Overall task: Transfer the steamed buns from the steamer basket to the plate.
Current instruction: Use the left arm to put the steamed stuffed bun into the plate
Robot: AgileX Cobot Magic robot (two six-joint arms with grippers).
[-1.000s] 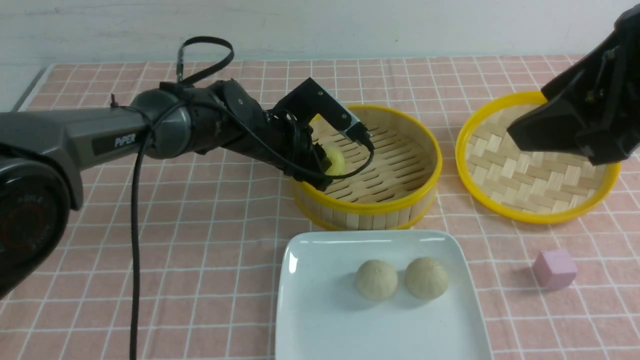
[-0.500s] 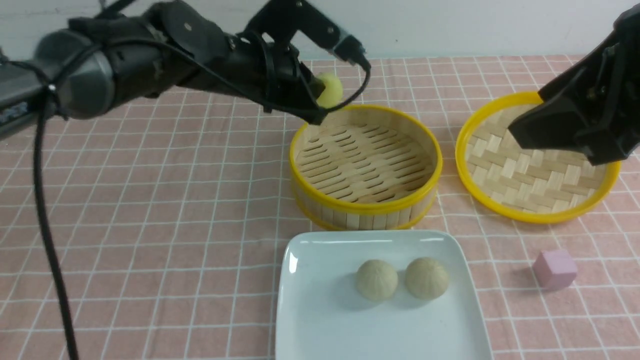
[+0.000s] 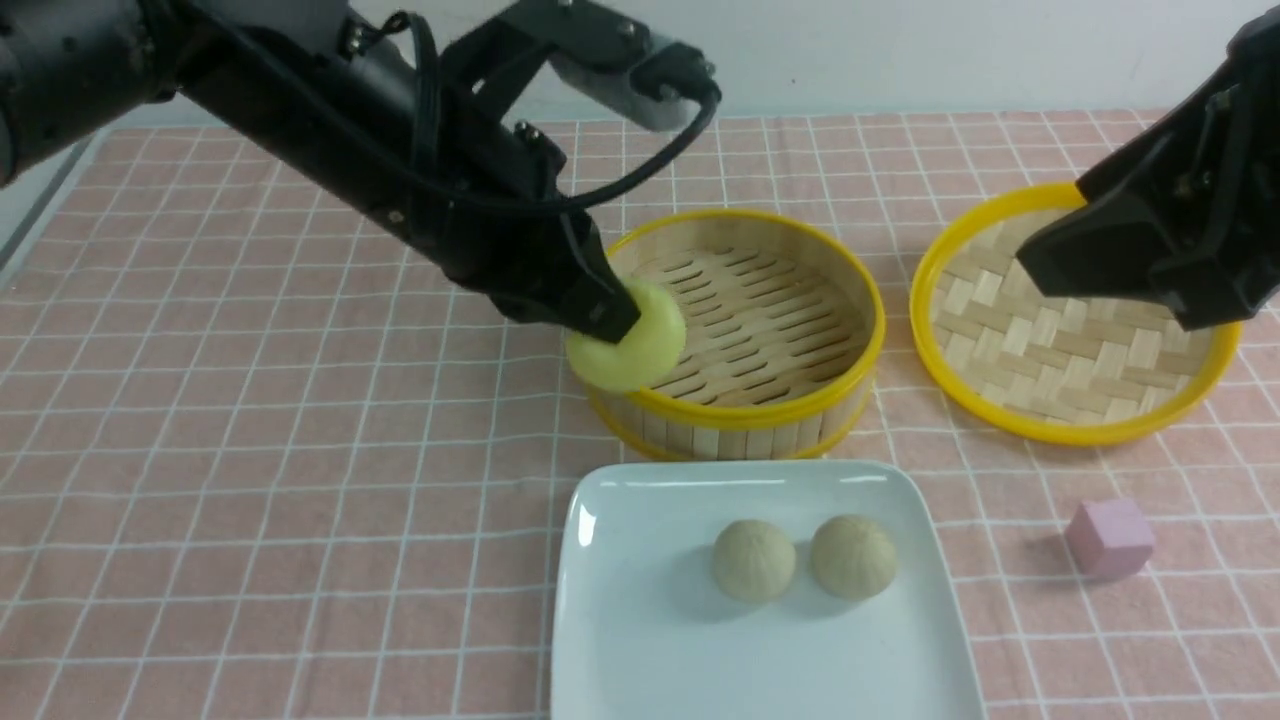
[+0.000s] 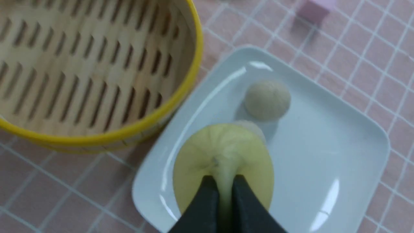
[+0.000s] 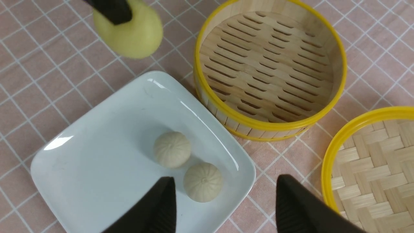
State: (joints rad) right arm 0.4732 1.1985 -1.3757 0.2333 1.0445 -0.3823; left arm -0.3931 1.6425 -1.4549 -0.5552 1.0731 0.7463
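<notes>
We held the left gripper [image 4: 226, 191] raised, angled downward, clenched on the yellow bun [image 3: 640, 345]; the right gripper [image 5: 226, 194] hovered, jaws apart.

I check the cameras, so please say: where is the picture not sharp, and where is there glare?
Left wrist view: basket and floor tiles blurred; glare streaks on plate. Right wrist view: tiles sharp, bright glare patch on plate.
</notes>
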